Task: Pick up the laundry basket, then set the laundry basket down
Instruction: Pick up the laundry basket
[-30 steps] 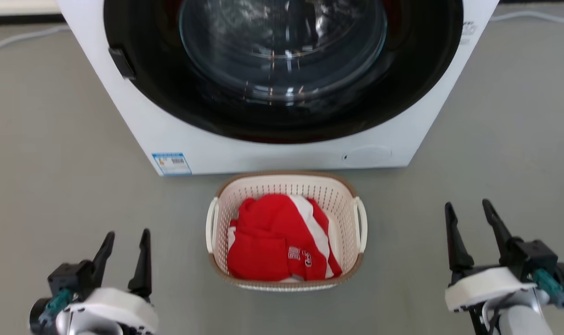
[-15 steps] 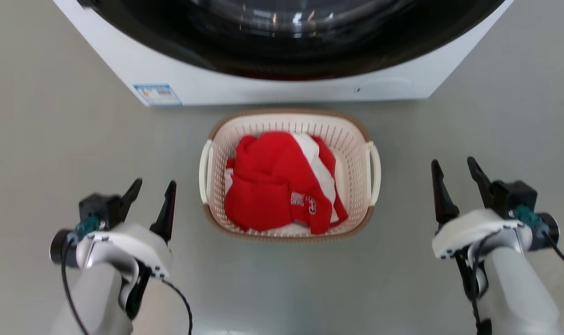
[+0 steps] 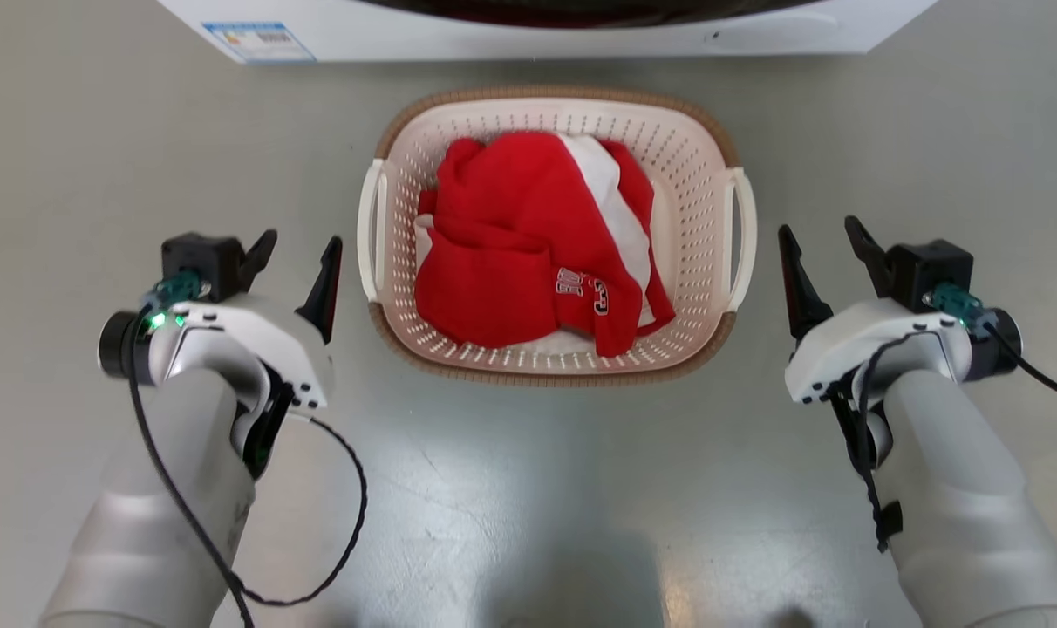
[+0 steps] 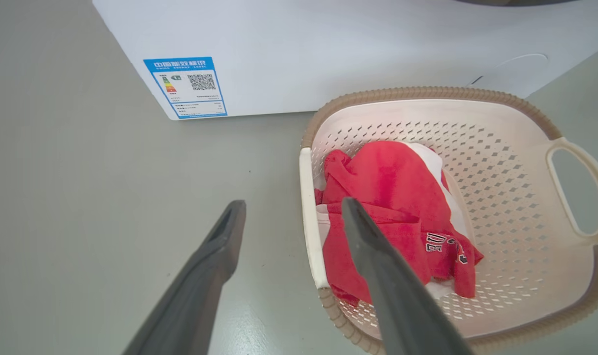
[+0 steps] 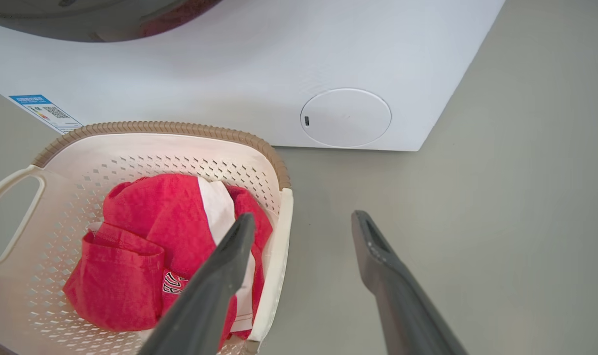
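Head view first, Ben. Where is the laundry basket?

It sits on the floor, Ana, right in front of the washer, near its bottom front edge. Red and white clothes lie inside it.

Is anybody holding it, Ben?

No, Ana. The left gripper is just beside the left handle, and the right gripper is just beside the right handle. Both are spread wide and hold nothing. Neither one touches the basket.

Why one on each side?

I think it is because the basket has a loop handle on each side. Two arms can lift it flat, so the clothes do not tip out.

And why are they spread apart?

So a handle can go in between, I guess. In the left wrist view, the near handle lines up between the two dark fingers. The right wrist view looks the same for its fingers.

So how far along is the job?

Just the start, I think. The basket is not picked up yet. Each gripper would need to slide in over its handle and squeeze.

What could go wrong?

The handles are thin. If one side grabs and the other misses, the basket may tilt.
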